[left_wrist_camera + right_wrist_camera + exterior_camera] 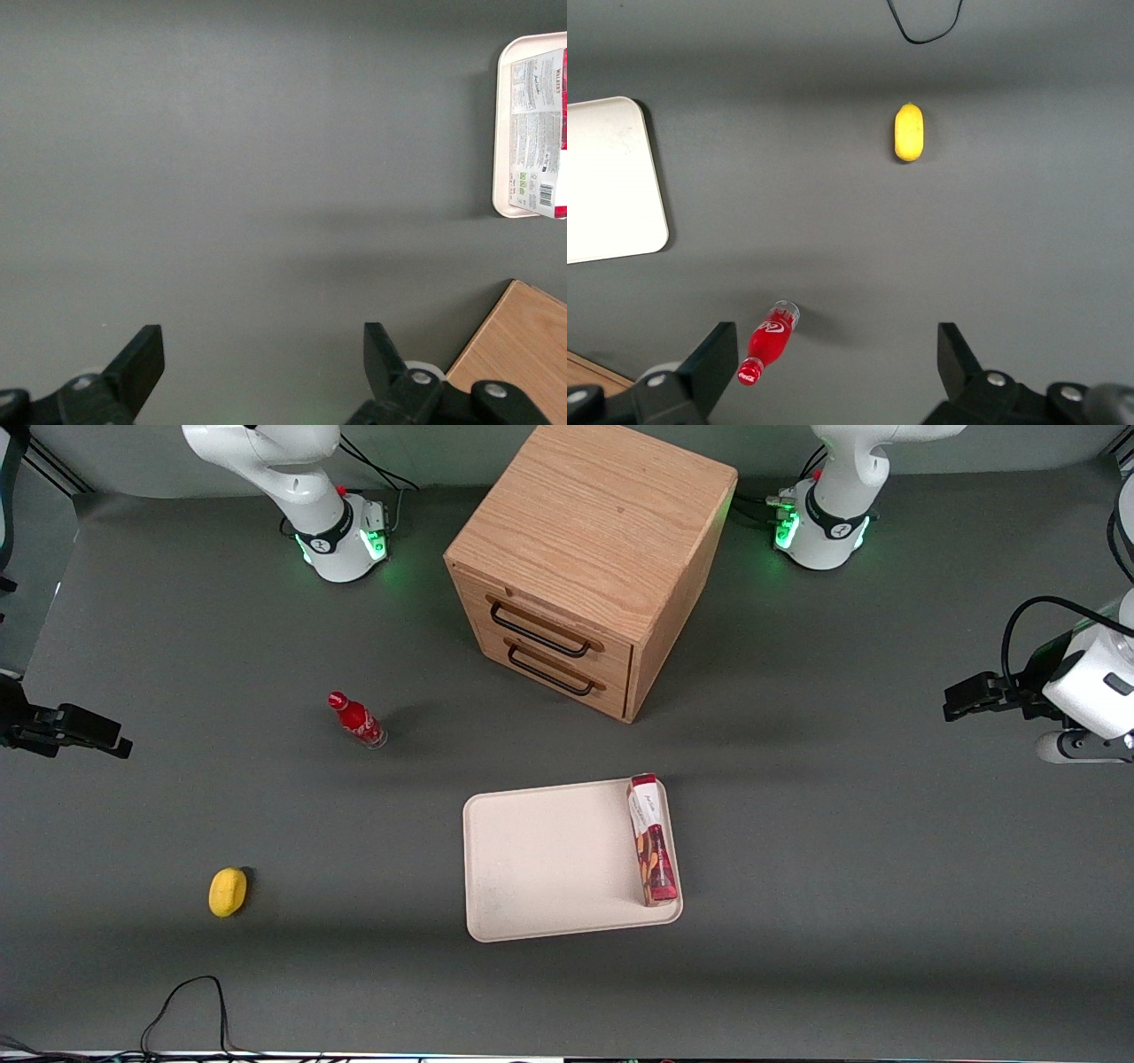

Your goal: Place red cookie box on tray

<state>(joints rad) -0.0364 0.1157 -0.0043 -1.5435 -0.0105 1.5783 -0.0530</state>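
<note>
The red cookie box [651,840] lies flat in the cream-white tray [549,859], along the tray's edge toward the working arm's end of the table, white label end pointing to the cabinet. It also shows in the left wrist view [538,133], lying in the tray [501,133]. My left gripper [952,701] hovers well away from the tray, toward the working arm's end of the table. In the left wrist view the gripper [263,341] is open and empty over bare grey table. The tray's edge shows in the right wrist view [607,177].
A wooden two-drawer cabinet [589,567] stands farther from the front camera than the tray. A small red bottle [356,720] and a yellow object [228,891] lie toward the parked arm's end. A black cable [190,1001] loops near the front edge.
</note>
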